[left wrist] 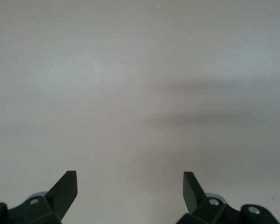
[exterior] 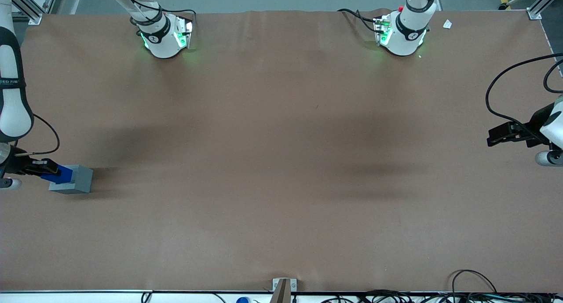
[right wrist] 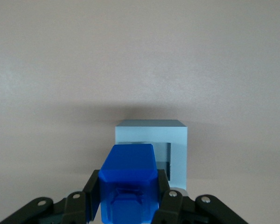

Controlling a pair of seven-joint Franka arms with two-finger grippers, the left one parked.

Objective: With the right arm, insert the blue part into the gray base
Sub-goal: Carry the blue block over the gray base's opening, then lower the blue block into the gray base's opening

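The blue part is clamped between the fingers of my right gripper, which is shut on it. Its leading end meets the gray base at the square recess, part of which still shows beside the blue block. In the front view the gripper lies low over the table at the working arm's end, holding the blue part against the top face of the gray base, which rests on the brown table. How deep the block sits in the recess is hidden.
The brown table stretches wide toward the parked arm's end. Its near edge carries a small bracket and cables. Both arm bases stand along the table edge farthest from the front camera.
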